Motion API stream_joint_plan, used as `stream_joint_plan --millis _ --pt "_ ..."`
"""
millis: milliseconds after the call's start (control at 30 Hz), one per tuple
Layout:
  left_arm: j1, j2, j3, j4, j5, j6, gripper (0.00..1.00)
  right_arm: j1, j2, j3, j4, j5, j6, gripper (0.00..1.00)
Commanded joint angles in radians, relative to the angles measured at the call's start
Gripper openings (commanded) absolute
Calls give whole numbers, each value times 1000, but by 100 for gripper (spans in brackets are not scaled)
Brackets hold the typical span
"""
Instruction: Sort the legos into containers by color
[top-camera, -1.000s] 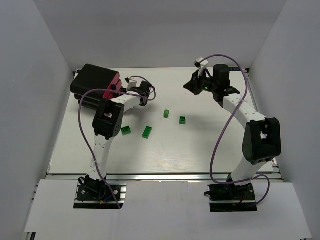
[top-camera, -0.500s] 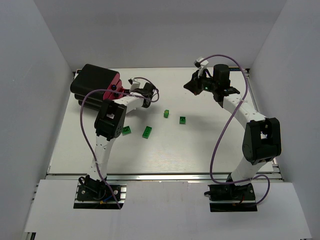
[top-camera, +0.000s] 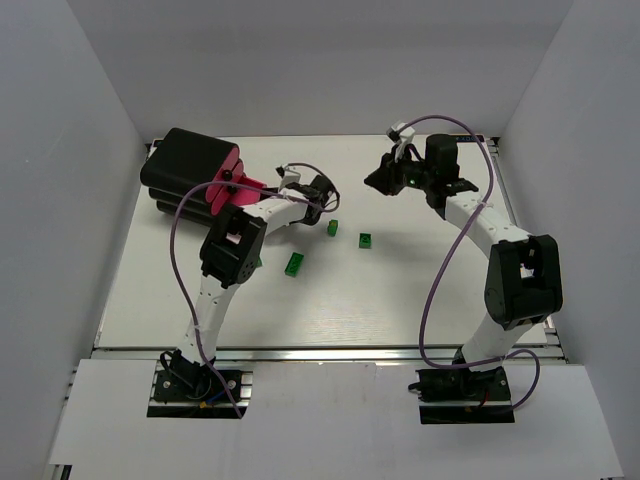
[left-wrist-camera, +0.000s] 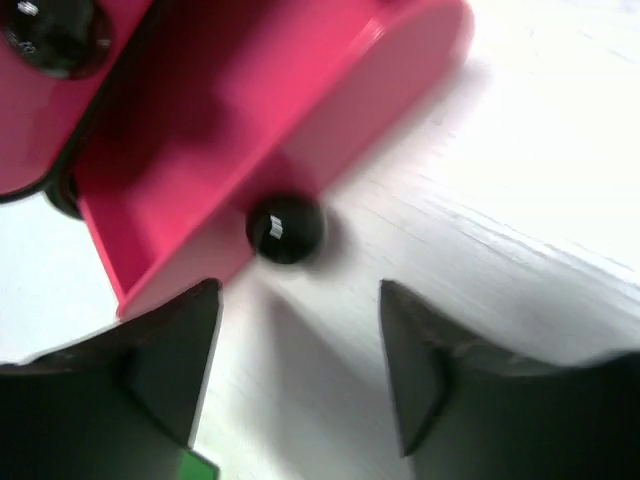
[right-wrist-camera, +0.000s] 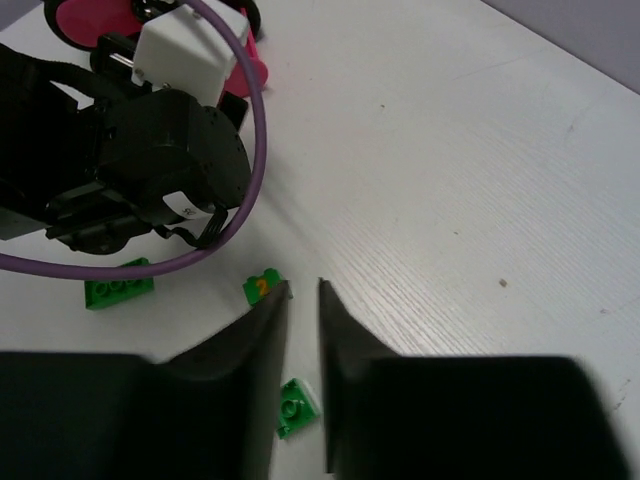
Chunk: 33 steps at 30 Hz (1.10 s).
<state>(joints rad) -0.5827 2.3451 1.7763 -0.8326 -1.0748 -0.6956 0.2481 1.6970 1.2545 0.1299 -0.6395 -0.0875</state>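
The black cabinet (top-camera: 185, 160) of pink containers lies at the back left. One magenta drawer (top-camera: 250, 187) stands pulled out, seen close in the left wrist view as an open drawer (left-wrist-camera: 280, 90) with a black knob (left-wrist-camera: 285, 228). My left gripper (left-wrist-camera: 300, 295) is open just short of that knob, touching nothing. Green legos lie mid-table: one (top-camera: 332, 228), another (top-camera: 366, 240), a third (top-camera: 295, 263). My right gripper (right-wrist-camera: 303, 285) hovers over them with a narrow gap and nothing between its fingers; a numbered green lego (right-wrist-camera: 262, 287) sits by its left tip.
White walls close in the table on three sides. The left arm's wrist (right-wrist-camera: 150, 170) and its purple cable (right-wrist-camera: 240, 150) hang close to the left of the right gripper. A green lego (left-wrist-camera: 195, 468) shows under the left finger.
The left gripper moved right, drawing the pink drawer out, then opened off the knob. The right gripper's jaws parted slightly and the gripper barely moved.
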Motion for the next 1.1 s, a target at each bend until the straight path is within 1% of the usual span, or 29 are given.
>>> stream_joint_plan --millis 0,33,100,167,200,233,267,300,333,367,400,433,467,500,533,567,600,633,667,733,767,800,833,867,900,933,1000,1067 --pt "7 -26 44 -68 75 -76 81 -7 -30 -3 21 -69 -47 31" --pt "7 -32 52 -71 78 -74 86 -4 -30 -4 13 -93 -60 45" --pt "7 -58 70 -71 105 -59 88 -3 -31 -7 -12 -126 -105 52" --pt "7 -88 72 -51 150 -33 87 -3 -30 -10 -21 -135 -119 53" --pt "7 -127 65 -27 174 -3 83 -3 -31 -12 -26 -135 -130 53" --pt "7 -147 58 -13 232 11 77 2 -31 -13 -30 -135 -135 53" --pt "7 -165 49 3 271 30 67 -1 -28 -15 -30 -137 -138 52" --pt "7 -190 17 39 312 66 47 -3 -30 -15 -32 -134 -143 52" --pt "7 -242 -6 61 404 85 39 2 -28 -18 -32 -132 -147 52" --pt "7 -268 -30 85 444 99 33 -1 -27 -18 -32 -132 -149 52" --pt "7 -297 -61 131 491 110 30 -3 -25 -18 -33 -132 -150 52" --pt "7 -358 -130 156 540 137 27 -1 -25 -17 -32 -131 -153 52" --pt "7 -395 -164 179 628 145 27 -1 -23 -17 -35 -129 -155 52" --pt "7 -427 -201 226 668 159 27 0 -22 -17 -35 -127 -158 52" --pt "7 -494 -274 243 708 163 29 -1 -23 -15 -36 -127 -159 51" --pt "7 -530 -308 254 775 169 29 2 -22 -14 -41 -124 -165 51" --pt "7 -561 -340 266 801 171 31 0 -22 -13 -44 -123 -170 51" --pt "20 -596 -406 260 817 163 37 2 -22 -12 -46 -123 -172 51" --pt "20 -671 -443 256 872 159 44 5 -20 -12 -49 -120 -176 51" --pt "30 -746 -521 260 901 150 59 5 -17 -9 -61 -120 -179 51" --pt "30 -818 -579 253 909 146 76 3 -16 -9 -64 -118 -182 50" --pt "30 -846 -603 236 912 118 81 3 -13 -7 -72 -118 -187 51" --pt "30 -863 -618 212 902 93 83 5 -11 -6 -73 -118 -189 51" --pt "41 -874 -630 151 879 64 84 5 -11 -7 -75 -118 -189 51" --pt "41 -885 -633 115 831 -2 85 8 -8 -4 -76 -117 -190 51" --pt "41 -886 -640 92 807 -27 86 7 -7 -4 -78 -115 -190 51" --pt "41 -885 -682 81 768 -73 88 11 3 2 -79 -117 -182 51" --pt "41 -879 -719 107 756 -90 92 17 9 11 -81 -117 -175 51"
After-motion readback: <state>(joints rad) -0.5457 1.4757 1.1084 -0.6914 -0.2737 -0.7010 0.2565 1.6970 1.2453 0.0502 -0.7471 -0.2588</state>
